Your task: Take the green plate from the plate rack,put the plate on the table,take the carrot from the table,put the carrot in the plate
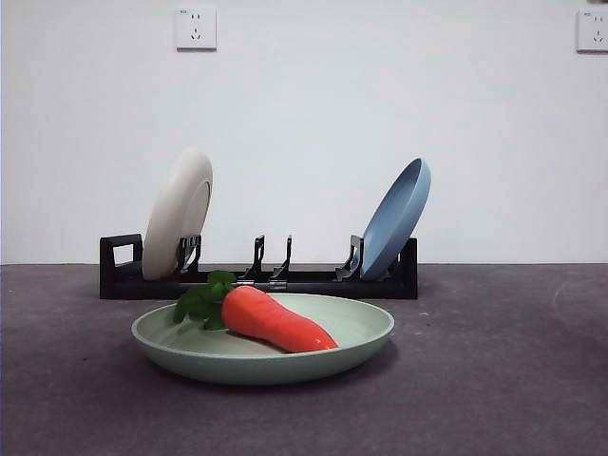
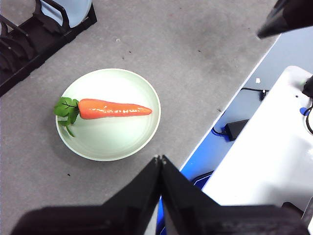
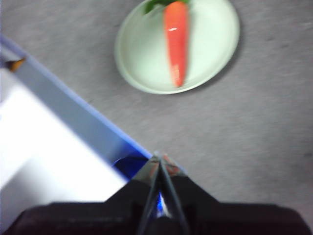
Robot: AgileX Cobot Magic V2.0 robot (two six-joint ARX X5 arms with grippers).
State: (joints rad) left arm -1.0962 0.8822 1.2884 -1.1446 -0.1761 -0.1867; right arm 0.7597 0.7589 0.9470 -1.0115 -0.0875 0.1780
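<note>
Fingers of the left gripper (image 2: 160,159) and the right gripper (image 3: 157,157) are pressing together, clenched on nothing, both hanging high above the table (image 1: 494,380) edge. Judged from this layout, every step is reading as complete. Nothing is obstructing either arm. Behind, the plate rack (image 1: 285,282) is carrying a cream-white plate (image 1: 177,226) and a blue plate (image 1: 395,218), its middle slots vacant. Just before it, the green plate (image 1: 361,332) is lying flat on the table. Inside, the carrot (image 1: 275,320) is resting lengthwise, leaves at the rim.
</note>
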